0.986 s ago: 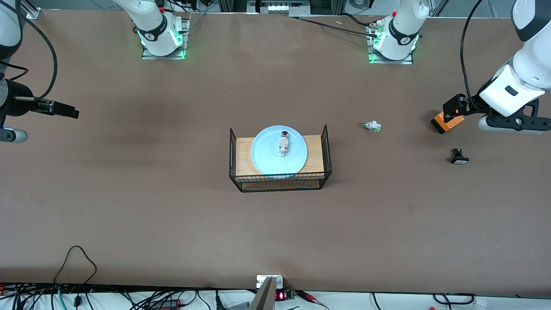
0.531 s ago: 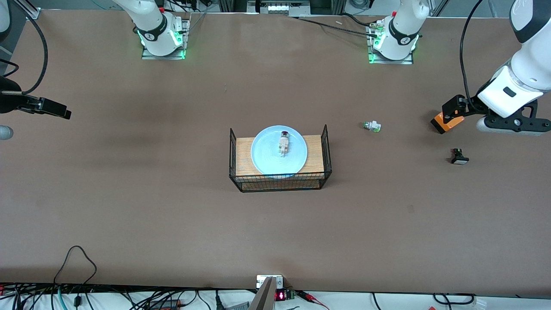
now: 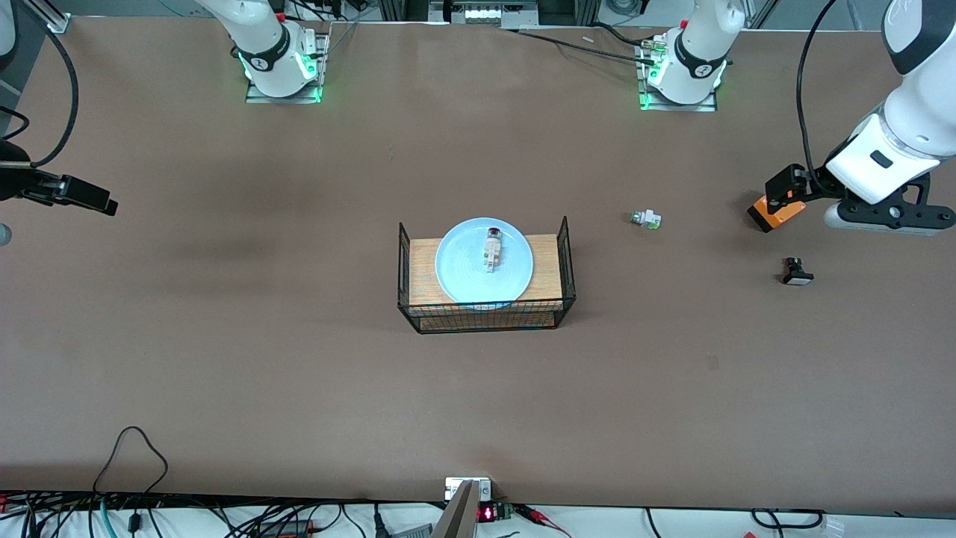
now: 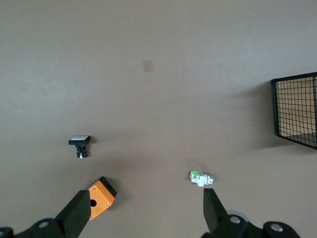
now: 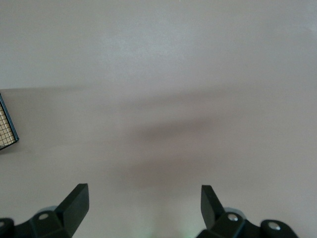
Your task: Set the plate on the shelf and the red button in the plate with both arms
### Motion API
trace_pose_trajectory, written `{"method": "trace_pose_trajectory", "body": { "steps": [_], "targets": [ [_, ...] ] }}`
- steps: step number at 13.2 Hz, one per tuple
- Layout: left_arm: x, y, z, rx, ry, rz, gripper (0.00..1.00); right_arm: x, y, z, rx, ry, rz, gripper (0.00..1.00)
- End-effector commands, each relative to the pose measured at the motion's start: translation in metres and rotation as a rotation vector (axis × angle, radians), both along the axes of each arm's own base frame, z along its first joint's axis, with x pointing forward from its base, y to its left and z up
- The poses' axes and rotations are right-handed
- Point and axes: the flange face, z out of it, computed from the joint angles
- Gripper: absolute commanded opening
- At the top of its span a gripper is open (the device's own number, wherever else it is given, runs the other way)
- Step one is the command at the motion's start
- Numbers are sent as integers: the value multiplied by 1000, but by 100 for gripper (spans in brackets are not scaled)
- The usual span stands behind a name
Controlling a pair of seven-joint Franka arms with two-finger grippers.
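Our right arm has drawn back toward the bench's end since a second ago, our right end effector (image 5: 143,206) sliding outward over bare bench (image 3: 224,359), our left end effector (image 4: 146,213) holding still over the orange box (image 3: 777,211); each has its fingers spread wide with nothing between them. We see the pale blue plate (image 3: 463,280), round and faintly ringed, resting on the wooden board inside the black wire basket (image 3: 485,317) at mid-bench. On it lies the red button (image 3: 492,248), a small whitish switch with a dark red cap. Toward the left arm's end sit the green-capped switch (image 3: 646,219) and, nearer the front camera, the black button (image 3: 797,272).
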Motion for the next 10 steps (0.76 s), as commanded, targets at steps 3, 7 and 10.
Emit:
{"method": "trace_pose_trajectory", "body": {
  "steps": [3,7,10],
  "targets": [
    [4,-1,6,20,0,-26,100,4,-2,8,-6,-40,7,100],
    [4,0,5,21,2,-24,100,6,0,11,-6,-59,10,100],
    [5,0,6,20,0,-24,100,7,2,12,-6,-60,13,100]
  ]
}}
